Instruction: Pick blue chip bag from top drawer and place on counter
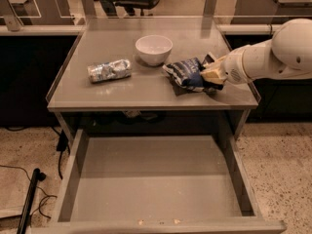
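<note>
The blue chip bag [186, 73] lies on the right part of the counter [141, 92], just right of a white bowl. My gripper [210, 71] comes in from the right on a white arm and is shut on the bag's right end, low over the counter top. The top drawer [156, 184] is pulled fully open below the counter, and its flat grey bottom is bare.
A white bowl [153, 48] stands at the counter's middle back. A silvery wrinkled packet [109, 70] lies on the counter's left. Clear panels rim the counter's back and sides. A black cable and pole [30, 199] lie on the floor at the left.
</note>
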{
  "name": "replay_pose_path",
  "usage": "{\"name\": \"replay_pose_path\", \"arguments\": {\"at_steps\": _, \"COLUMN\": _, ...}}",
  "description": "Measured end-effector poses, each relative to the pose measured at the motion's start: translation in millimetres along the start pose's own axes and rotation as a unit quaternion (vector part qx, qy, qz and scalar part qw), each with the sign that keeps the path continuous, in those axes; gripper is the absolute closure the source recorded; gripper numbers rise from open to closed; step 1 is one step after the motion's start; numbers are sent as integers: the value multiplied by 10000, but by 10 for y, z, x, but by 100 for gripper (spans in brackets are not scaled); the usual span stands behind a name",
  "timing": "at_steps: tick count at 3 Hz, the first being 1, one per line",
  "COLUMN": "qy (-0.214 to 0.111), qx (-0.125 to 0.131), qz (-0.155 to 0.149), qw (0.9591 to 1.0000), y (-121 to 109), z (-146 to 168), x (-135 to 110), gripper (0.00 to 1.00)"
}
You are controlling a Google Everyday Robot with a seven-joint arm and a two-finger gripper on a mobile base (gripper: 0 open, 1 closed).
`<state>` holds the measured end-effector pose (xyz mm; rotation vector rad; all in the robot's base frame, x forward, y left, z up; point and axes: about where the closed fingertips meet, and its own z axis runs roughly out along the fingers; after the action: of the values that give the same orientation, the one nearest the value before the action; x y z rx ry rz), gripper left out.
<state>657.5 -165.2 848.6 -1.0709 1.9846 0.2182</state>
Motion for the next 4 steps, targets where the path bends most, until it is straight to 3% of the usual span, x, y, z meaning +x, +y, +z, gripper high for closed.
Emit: {"name": "replay_pose_path", "arguments": {"at_steps": 4, "qy": 0, "qx": -1, "qz": 0, "qw": 10000, "y": 1, "z": 1, "x": 0, "gripper": 6}}
